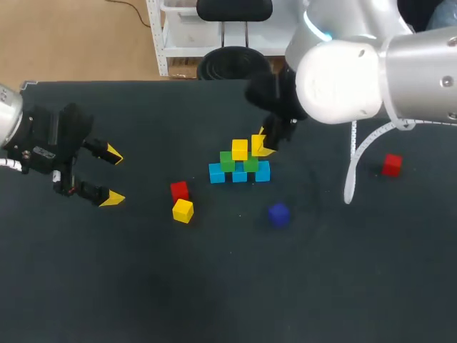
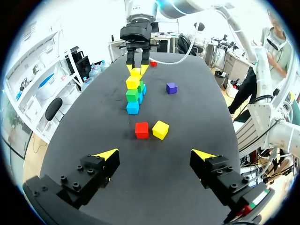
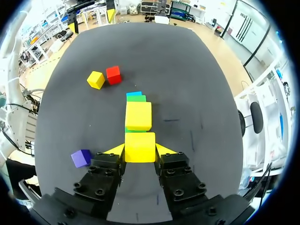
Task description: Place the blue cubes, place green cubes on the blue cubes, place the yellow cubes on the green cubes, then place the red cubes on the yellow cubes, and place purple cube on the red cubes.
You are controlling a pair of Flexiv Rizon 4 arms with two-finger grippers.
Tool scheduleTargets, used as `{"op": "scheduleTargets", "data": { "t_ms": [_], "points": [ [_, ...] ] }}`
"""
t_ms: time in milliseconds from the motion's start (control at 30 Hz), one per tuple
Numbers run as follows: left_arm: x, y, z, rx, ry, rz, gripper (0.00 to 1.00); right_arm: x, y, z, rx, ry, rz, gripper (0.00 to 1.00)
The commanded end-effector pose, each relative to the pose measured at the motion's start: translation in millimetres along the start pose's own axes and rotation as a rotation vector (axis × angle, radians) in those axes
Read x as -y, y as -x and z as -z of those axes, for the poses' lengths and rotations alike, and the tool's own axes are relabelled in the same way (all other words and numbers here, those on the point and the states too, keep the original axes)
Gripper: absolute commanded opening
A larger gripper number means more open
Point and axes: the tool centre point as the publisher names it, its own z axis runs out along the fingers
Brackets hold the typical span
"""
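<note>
Three blue cubes [image 1: 239, 176] form a row mid-table, with two green cubes [image 1: 227, 161] resting on them. One yellow cube [image 1: 240, 149] tops the greens. My right gripper [image 1: 263, 145] is shut on a second yellow cube [image 3: 139, 146], held just above the right green cube [image 1: 250, 164], beside the placed yellow cube [image 3: 138, 116]. A red cube [image 1: 179, 190] and a loose yellow cube [image 1: 183, 210] lie left of the stack. The purple cube [image 1: 278, 214] lies in front of it. Another red cube [image 1: 391, 164] lies far right. My left gripper [image 1: 111, 175] hangs open at the left, holding nothing.
The black table [image 1: 214, 286] has bare surface along its front half. From the left wrist, the red cube [image 2: 141, 130] and yellow cube [image 2: 160, 129] lie ahead of its open fingers, the stack [image 2: 132, 95] farther on.
</note>
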Motion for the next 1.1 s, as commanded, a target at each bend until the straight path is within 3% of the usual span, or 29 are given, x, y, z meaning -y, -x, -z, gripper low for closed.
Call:
{"op": "scheduleTargets", "data": {
  "t_ms": [33,1100],
  "points": [
    [-1.1,-1.0,-0.7,0.003,-0.001,-0.002,1.0,2.7,1.7,-1.5,0.0,0.009,0.001,0.0],
    [-1.1,-1.0,-0.7,0.003,-0.001,-0.002,1.0,-4.2,1.4,-6.9,0.003,0.023,-0.005,0.0]
  ]
}}
